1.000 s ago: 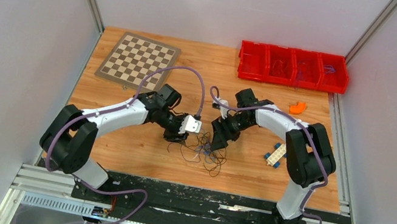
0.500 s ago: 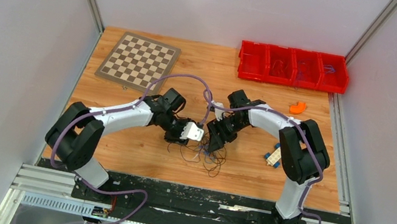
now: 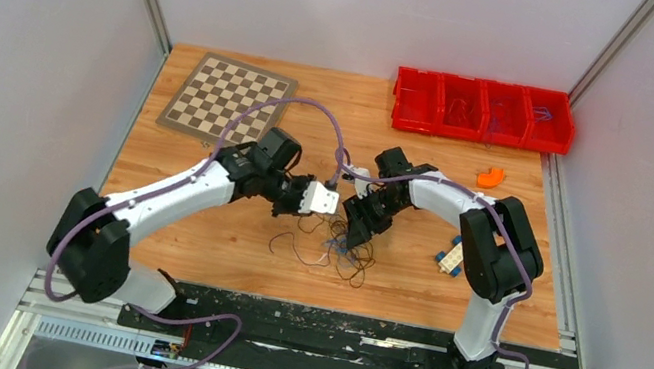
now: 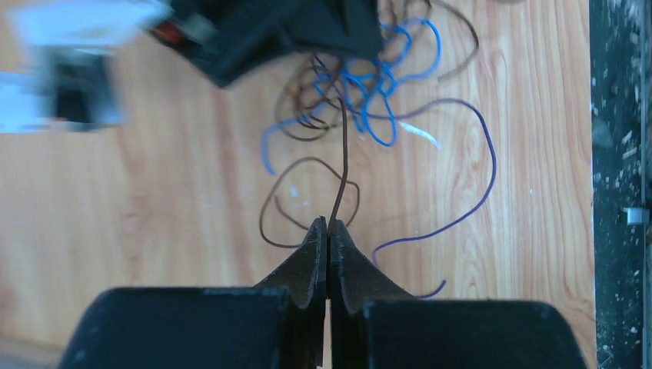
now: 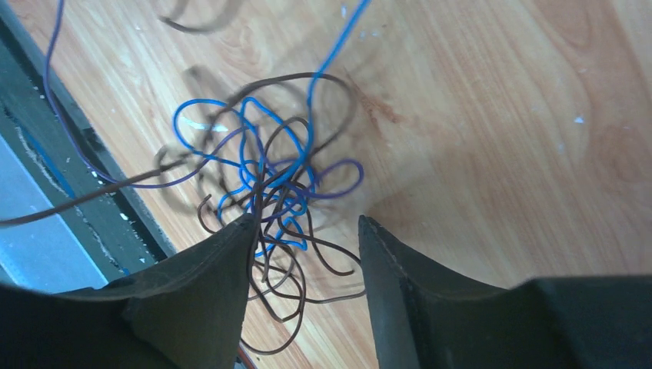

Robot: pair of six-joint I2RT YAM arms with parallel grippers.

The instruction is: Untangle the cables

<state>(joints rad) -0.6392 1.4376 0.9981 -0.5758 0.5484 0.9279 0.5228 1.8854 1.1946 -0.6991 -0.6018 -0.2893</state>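
So the left gripper is pinched tight on one brown wire, which runs taut up to the cables knotted at the top middle of its view, probably to tease that strand loose. The right gripper is spread wide, straddling the same knot, maybe to pin it.

No legible text, label, brand, number or sign in any of the three views
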